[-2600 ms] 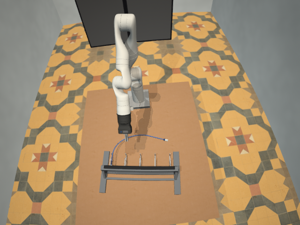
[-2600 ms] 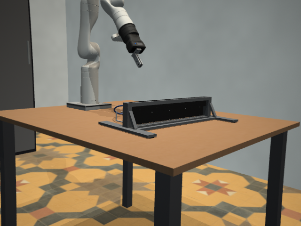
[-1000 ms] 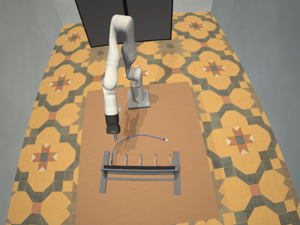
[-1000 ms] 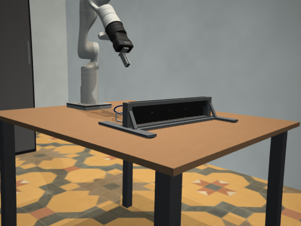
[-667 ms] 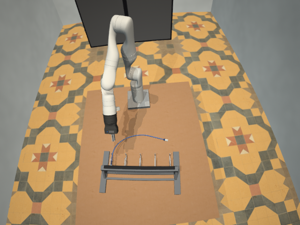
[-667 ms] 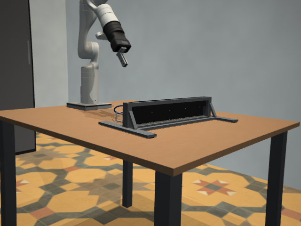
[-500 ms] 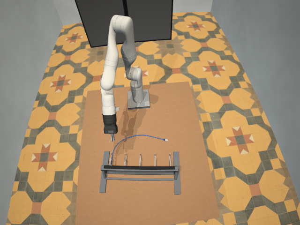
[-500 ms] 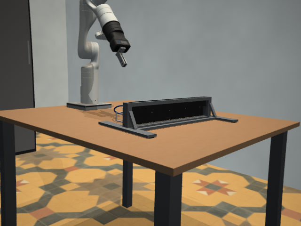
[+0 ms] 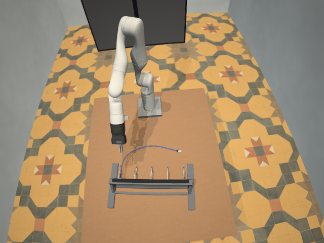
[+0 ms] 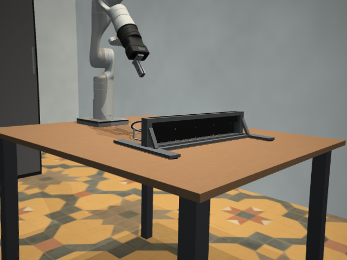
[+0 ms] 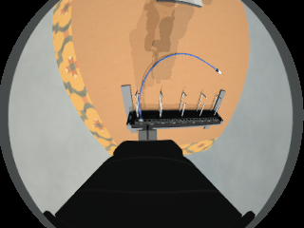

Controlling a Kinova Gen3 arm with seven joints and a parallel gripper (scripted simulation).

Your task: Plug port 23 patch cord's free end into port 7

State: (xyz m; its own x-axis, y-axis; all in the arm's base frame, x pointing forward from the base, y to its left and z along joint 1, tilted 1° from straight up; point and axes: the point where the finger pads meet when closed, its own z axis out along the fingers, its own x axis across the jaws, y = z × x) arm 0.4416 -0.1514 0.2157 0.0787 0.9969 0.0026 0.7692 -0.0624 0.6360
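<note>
Top view: the blue patch cord [image 9: 153, 146] [image 10: 132, 125] [image 11: 180, 54] is arching across the middle of the frame. Its fixed end is sitting at the left end of the rack [image 9: 151, 193] [image 10: 144, 131] [image 11: 129, 121], lower center. Its free plug [image 9: 177, 151] [image 11: 218, 71] is lying right of center, well apart from the panel. So the plug isn't in port 7; I'm reading this as the approach stage, before any grasp. The gripper [image 9: 121, 152] [image 10: 142, 76] is hanging left of center with nothing between its closed fingers. The arm [image 9: 116, 78] [image 10: 96, 53] is looping up toward the top of the frame, then reaching down the left side, wrist pointing at the rack's left end.

Exterior view: the gripper is hovering upper center, high over the table [image 10: 224, 164] [image 11: 104, 28], fingers together and slanting down to the right. The rack is standing upright on its feet, touching nothing of the robot. The cord is mostly hiding behind its left post.

Wrist view: the plug is showing upper right, the rack across the center. Fingertips aren't readable here. Next move is probably calling for descending at the rack's left end, near the cord's fixed end, without nudging the loose rack.

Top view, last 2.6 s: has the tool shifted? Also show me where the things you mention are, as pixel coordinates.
Yes; the tool [image 9: 120, 151] [image 10: 142, 75] has moved toward the image's left, nearing the left end of the rack [image 9: 151, 180] [image 10: 193, 115].
</note>
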